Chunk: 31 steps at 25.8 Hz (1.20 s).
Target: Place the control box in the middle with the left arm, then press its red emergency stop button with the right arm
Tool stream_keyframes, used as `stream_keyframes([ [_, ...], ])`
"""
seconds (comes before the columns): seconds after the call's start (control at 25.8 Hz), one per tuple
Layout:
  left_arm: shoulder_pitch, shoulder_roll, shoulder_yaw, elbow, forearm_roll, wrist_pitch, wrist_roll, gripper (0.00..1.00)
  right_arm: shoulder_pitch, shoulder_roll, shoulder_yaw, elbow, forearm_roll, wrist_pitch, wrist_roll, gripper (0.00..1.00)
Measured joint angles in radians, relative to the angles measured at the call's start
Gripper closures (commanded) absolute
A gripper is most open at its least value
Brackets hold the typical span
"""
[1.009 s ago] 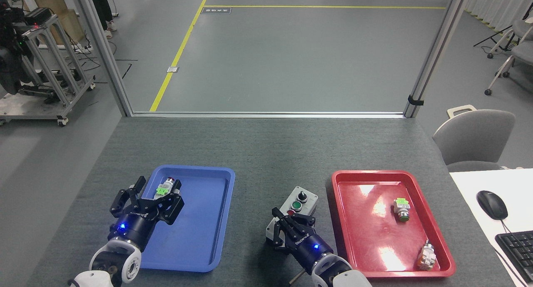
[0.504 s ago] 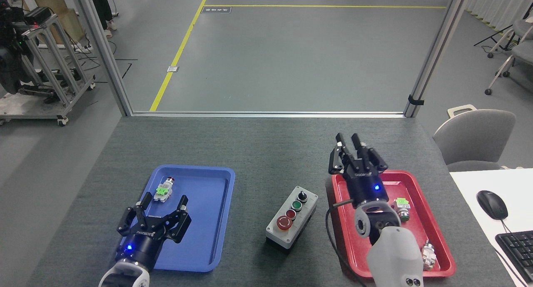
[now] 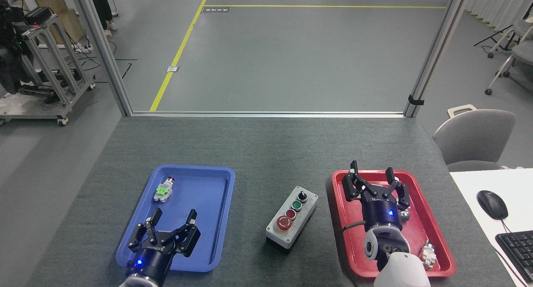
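Observation:
The control box (image 3: 292,219) lies on the bare dark-grey middle (image 3: 266,153) of the table, between the two trays, with nothing touching it. Its top carries a row of a black knob, a green button, a small red button and the big red emergency stop button (image 3: 284,223) at its near end. My left gripper (image 3: 174,215) hovers open over the near part of the blue tray (image 3: 208,220), empty. Over the red tray (image 3: 420,237), to the right of the box, my right gripper (image 3: 372,170) stands open and empty.
A loose push-button with a green tag (image 3: 163,189) lies in the blue tray's far left. In the red tray, one push-button (image 3: 403,212) sits partly behind my right gripper and another (image 3: 427,253) near the front right. A mouse (image 3: 491,204) and keyboard (image 3: 516,247) lie on a white desk to the right.
My right gripper lifted off the control box's big red button, swung right over the red tray and went from shut to open. My left gripper drew back toward me, staying open.

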Motion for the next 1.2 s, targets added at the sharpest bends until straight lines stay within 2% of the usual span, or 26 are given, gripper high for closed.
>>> stream_keyframes([
  [1.2, 0.001, 0.000, 0.001, 0.005, 0.004, 0.001, 0.000, 0.01, 0.002, -0.001, -0.001, -0.003, -0.001, -0.010, 0.000, 0.00],
])
